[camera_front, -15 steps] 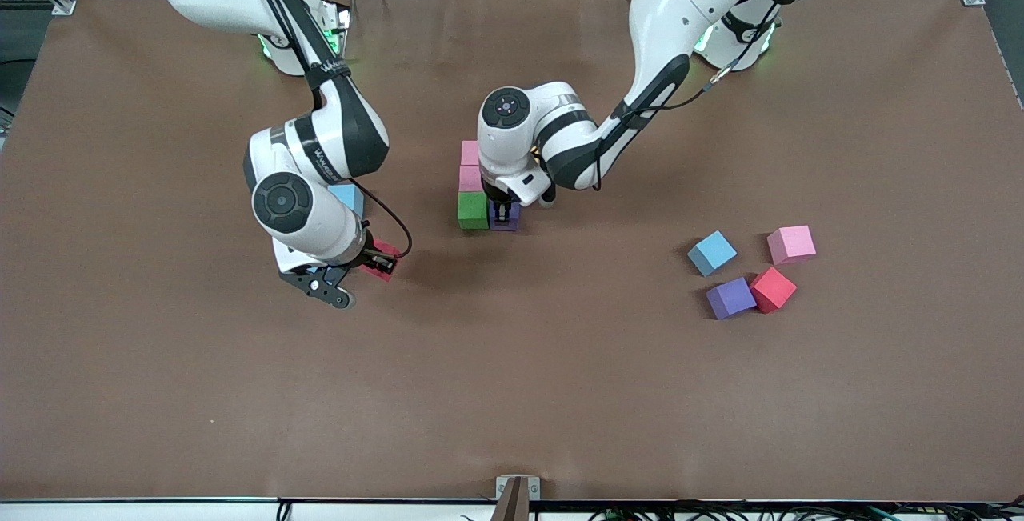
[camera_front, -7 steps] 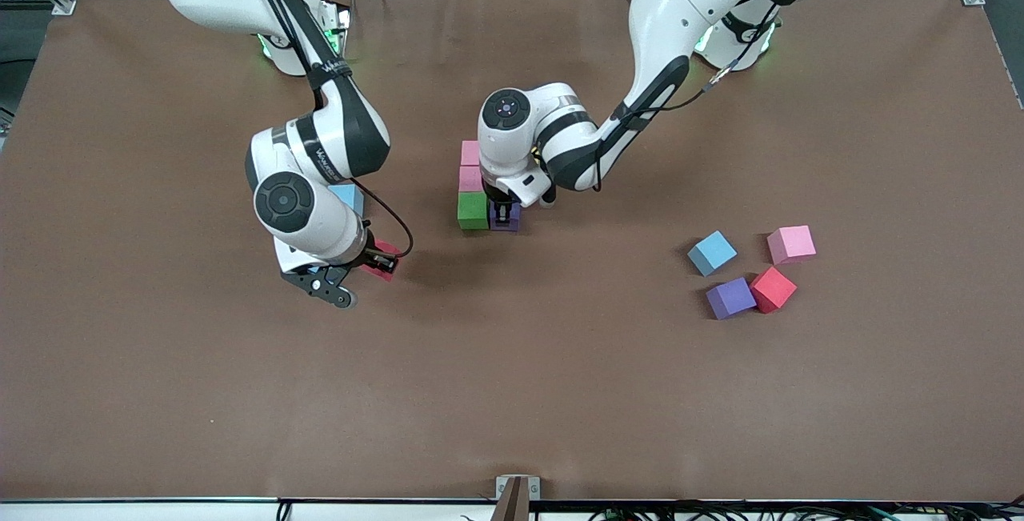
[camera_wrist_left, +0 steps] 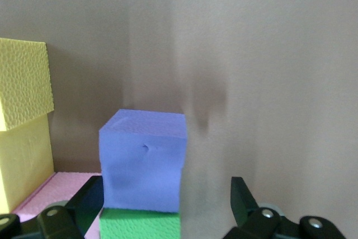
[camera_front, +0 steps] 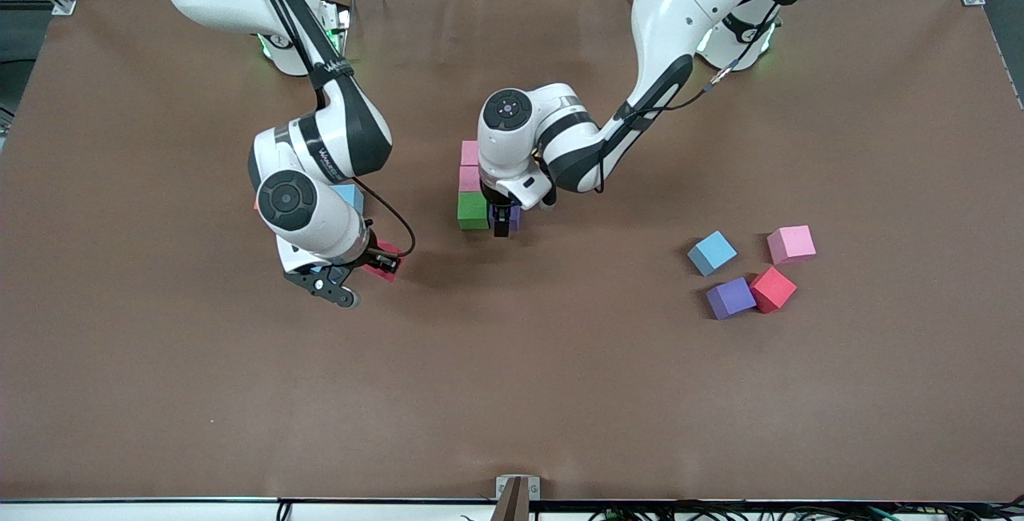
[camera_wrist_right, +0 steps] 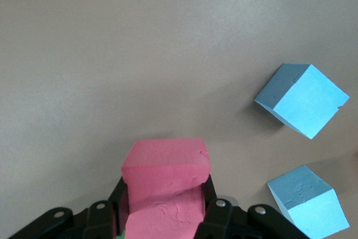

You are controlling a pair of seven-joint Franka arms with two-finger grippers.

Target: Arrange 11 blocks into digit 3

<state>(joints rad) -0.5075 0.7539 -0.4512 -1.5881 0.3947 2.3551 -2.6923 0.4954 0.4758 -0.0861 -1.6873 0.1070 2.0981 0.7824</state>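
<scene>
At the table's middle, two pink blocks point(camera_front: 470, 165) and a green block point(camera_front: 473, 210) form a column, with a purple block point(camera_front: 512, 217) beside the green one. My left gripper point(camera_front: 502, 225) hangs open right above that purple block point(camera_wrist_left: 144, 160); its fingers point(camera_wrist_left: 243, 197) stand apart on either side of it. Two yellow blocks point(camera_wrist_left: 22, 110) side by side show in the left wrist view only. My right gripper point(camera_front: 382, 261) is shut on a red block point(camera_wrist_right: 165, 188) above the table, toward the right arm's end.
Two light blue blocks point(camera_wrist_right: 302, 99) point(camera_wrist_right: 305, 200) lie by the right gripper; one point(camera_front: 350, 197) shows under that arm. Toward the left arm's end lie loose light blue point(camera_front: 711, 253), pink point(camera_front: 791, 244), purple point(camera_front: 730, 298) and red point(camera_front: 773, 289) blocks.
My left gripper has opened and let go of the purple block, which stays beside the green one. The right arm has shifted only slightly with its red block.
</scene>
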